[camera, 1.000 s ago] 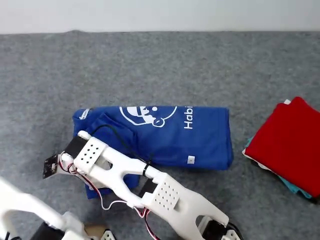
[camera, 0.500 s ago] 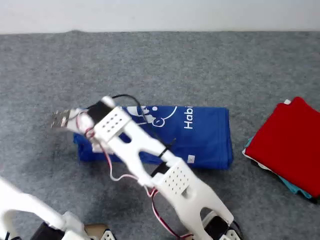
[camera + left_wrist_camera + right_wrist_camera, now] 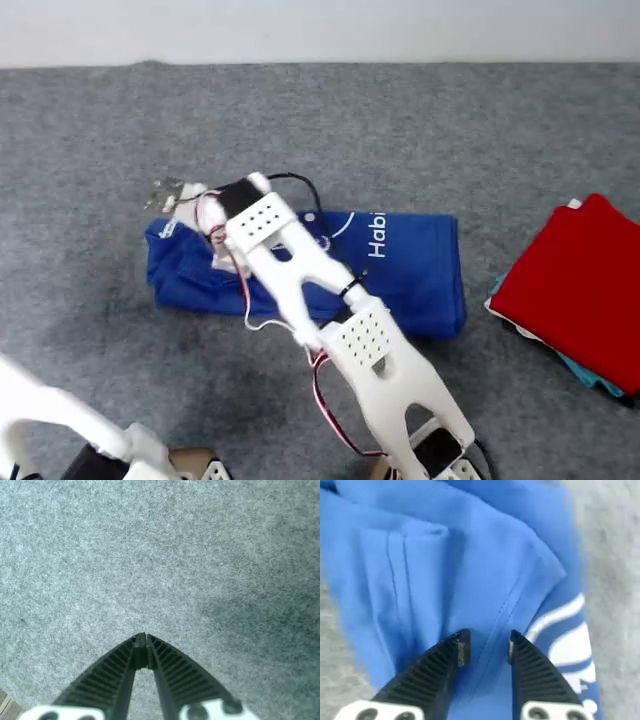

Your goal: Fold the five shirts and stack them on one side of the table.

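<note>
A blue shirt (image 3: 400, 270) with white print lies folded into a long band in the middle of the grey table (image 3: 400, 130). My right gripper (image 3: 165, 190) hovers over its left end, over the folded flap. In the right wrist view this gripper (image 3: 487, 645) is open just above the blue fabric (image 3: 485, 555), with nothing pinched between its fingers. My left gripper (image 3: 145, 639) is shut and empty above bare grey carpet (image 3: 150, 540). A folded red shirt (image 3: 580, 285) tops a stack at the right edge.
A teal shirt (image 3: 590, 378) peeks out under the red one. The left arm's white body (image 3: 50, 420) sits at the near left corner. The right arm's links (image 3: 340, 330) cross over the blue shirt's near side. Open carpet stretches behind the shirt.
My right gripper swung from the near left up to the middle of the blue shirt's left part. The flap that hung toward the near side now lies folded onto the shirt.
</note>
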